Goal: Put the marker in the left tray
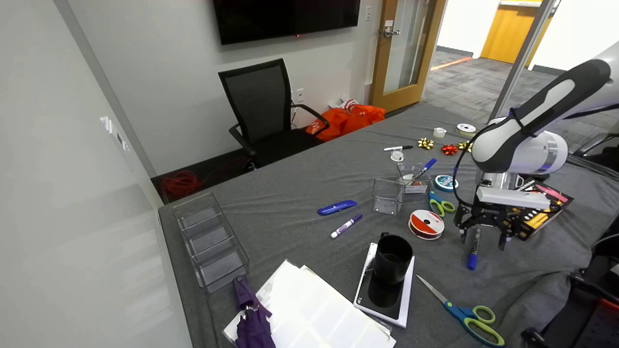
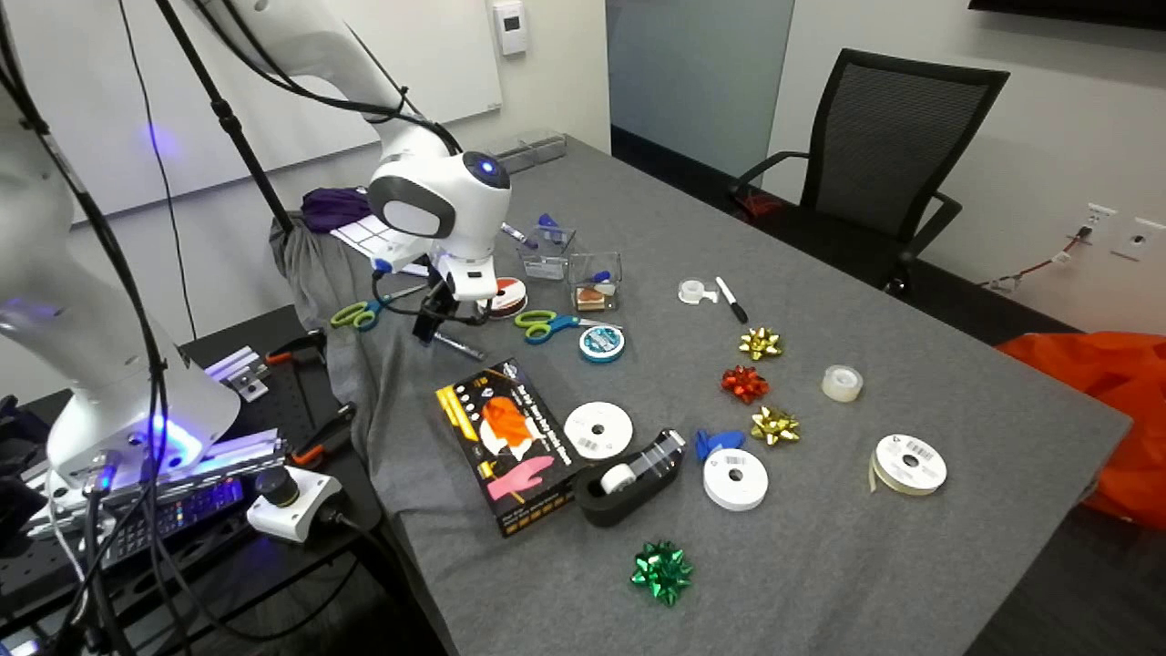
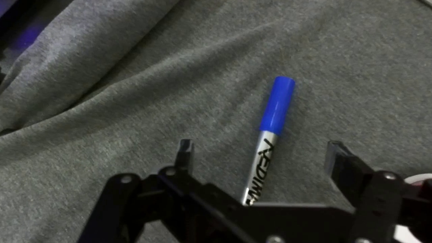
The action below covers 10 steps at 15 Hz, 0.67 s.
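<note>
Beside the gray-covered table (image 1: 300, 179) I see a mesh-backed chair (image 1: 263, 96). A pale wall (image 1: 164, 63) runs behind the chair, with a dark screen (image 1: 290, 19) above and white outlets (image 2: 1136, 239) near it. Farther from the chair I see a wood-framed glass door (image 1: 405, 50), gray patterned carpet (image 1: 454, 84), a bright white wall (image 1: 466, 24) and a yellow-orange door (image 1: 508, 36). Across the table from the chair is a whiteboard (image 2: 273, 128).

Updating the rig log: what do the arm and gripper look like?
The arm is white and rounded, with dark grey panels and a small blue light. Black cables run along it. The gripper is black and angular, two-fingered, with pale screw heads; a white bar sits just above it in an exterior view. No lettering readable on either.
</note>
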Motion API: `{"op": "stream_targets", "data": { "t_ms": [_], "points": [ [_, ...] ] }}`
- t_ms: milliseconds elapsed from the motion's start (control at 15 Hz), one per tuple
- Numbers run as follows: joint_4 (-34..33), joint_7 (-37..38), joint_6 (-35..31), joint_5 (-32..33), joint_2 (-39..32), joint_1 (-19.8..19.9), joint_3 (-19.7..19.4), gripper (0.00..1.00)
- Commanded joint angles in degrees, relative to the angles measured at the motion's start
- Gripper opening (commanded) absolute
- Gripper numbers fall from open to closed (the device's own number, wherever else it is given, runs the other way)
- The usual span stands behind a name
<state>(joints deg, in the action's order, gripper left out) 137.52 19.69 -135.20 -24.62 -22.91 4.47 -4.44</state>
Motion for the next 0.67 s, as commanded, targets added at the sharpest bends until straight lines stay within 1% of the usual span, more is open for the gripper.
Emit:
{"op": "stream_targets", "data": {
  "t_ms": [0, 200, 267, 333, 600],
  "points": [
    [-1.6, -2.4, -0.4, -1.2, -2.8, 1.2, 0.5, 1.00],
    [-2.1, -2.8, -1.0, -1.0, -4.2, 1.1, 0.6, 1.00],
    [-2.2, -2.8, -1.1, -1.0, -4.5, 1.1, 0.6, 0.92],
    [-2.4, -2.9, -1.1, -1.1, -4.9, 1.2, 0.6, 0.74],
    [-3.2, -2.7, -0.9, -1.3, -5.8, 1.2, 0.7, 0.45]
  ]
}}
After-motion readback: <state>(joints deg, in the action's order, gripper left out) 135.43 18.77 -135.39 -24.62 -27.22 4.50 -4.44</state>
